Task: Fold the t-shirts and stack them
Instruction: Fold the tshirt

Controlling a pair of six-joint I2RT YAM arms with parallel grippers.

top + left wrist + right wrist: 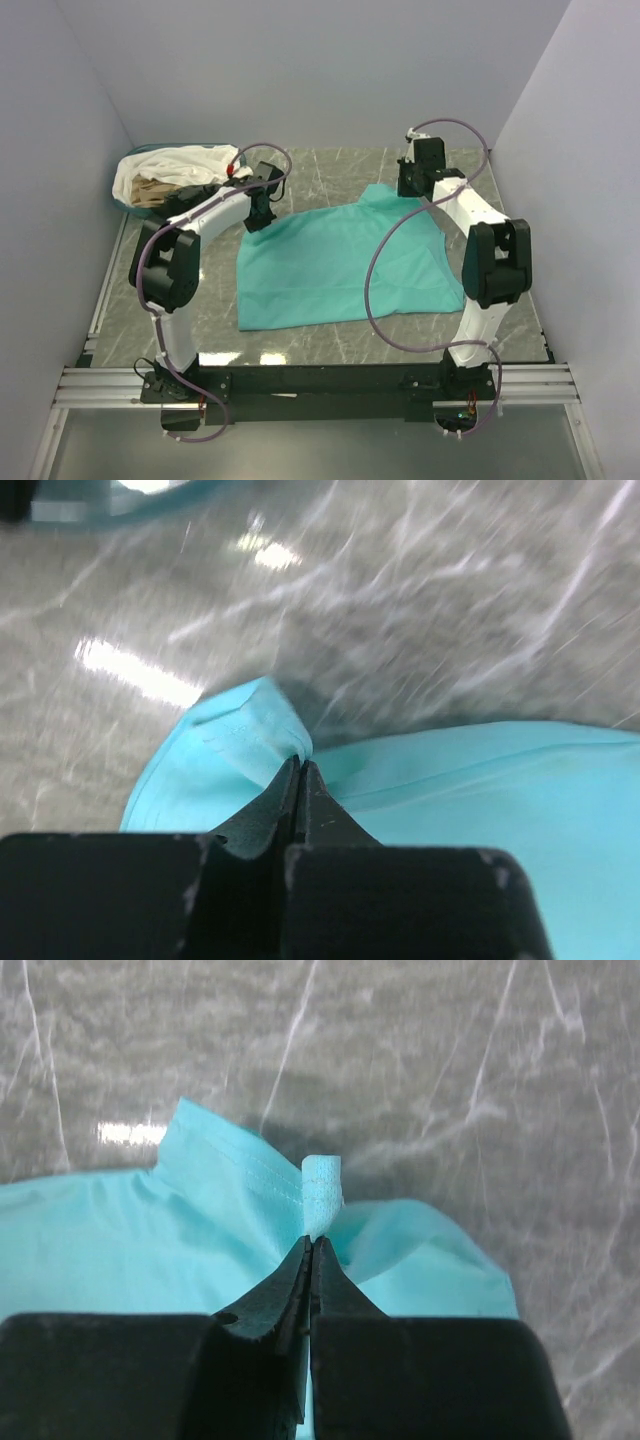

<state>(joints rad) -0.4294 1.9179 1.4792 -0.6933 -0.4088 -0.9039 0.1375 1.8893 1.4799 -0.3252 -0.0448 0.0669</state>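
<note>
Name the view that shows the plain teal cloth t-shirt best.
The top external view: the whole plain teal cloth t-shirt lies spread on the marbled table. The wrist views show only bunched edges pinched in the left hand and right hand.

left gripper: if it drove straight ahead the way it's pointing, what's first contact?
The left gripper is shut on a fold of the teal t-shirt, so cloth comes first. Straight past it lies bare table. The basket rim sits off to one side of that line, though depth is unclear.
</note>
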